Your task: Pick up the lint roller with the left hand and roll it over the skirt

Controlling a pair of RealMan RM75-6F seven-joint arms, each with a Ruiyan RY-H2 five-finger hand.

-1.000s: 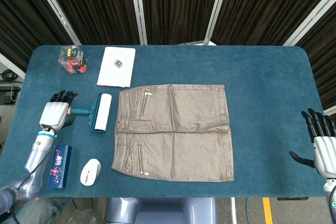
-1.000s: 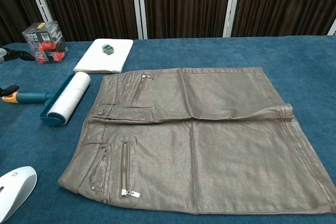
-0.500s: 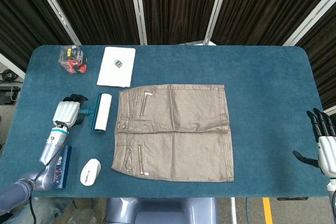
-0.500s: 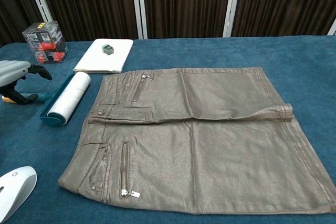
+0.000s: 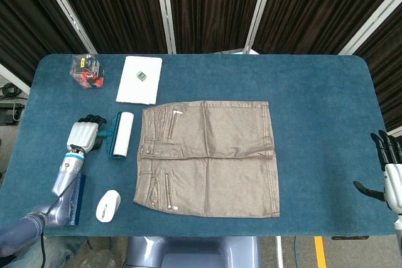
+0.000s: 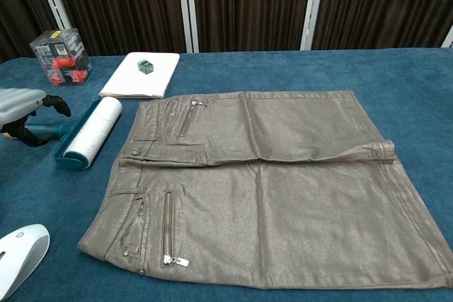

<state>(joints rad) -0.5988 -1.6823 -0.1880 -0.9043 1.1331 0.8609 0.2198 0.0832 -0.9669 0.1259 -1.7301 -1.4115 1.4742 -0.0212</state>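
The taupe skirt (image 5: 207, 158) lies flat in the middle of the blue table, waistband to the left; the chest view shows the skirt (image 6: 269, 182) filling the centre. The lint roller (image 5: 121, 134) lies just left of the waistband, white roll in a teal frame, handle pointing left. My left hand (image 5: 85, 135) is over that handle. In the chest view the left hand (image 6: 21, 104) has its fingers apart above and below the teal handle of the roller (image 6: 88, 132), which still lies on the table. My right hand (image 5: 389, 177) hangs at the table's right edge, fingers spread, holding nothing.
A white mouse (image 5: 108, 205) and a blue box (image 5: 74, 202) lie near the front left, the box under my left forearm. A clear box with red items (image 5: 87, 71) and a white pad (image 5: 139, 80) carrying a small green cube sit at the back left.
My left hand has moved right from beside the handle's end onto the handle, its fingers lowering around it. The roller has not shifted. The right hand has drifted slightly right.
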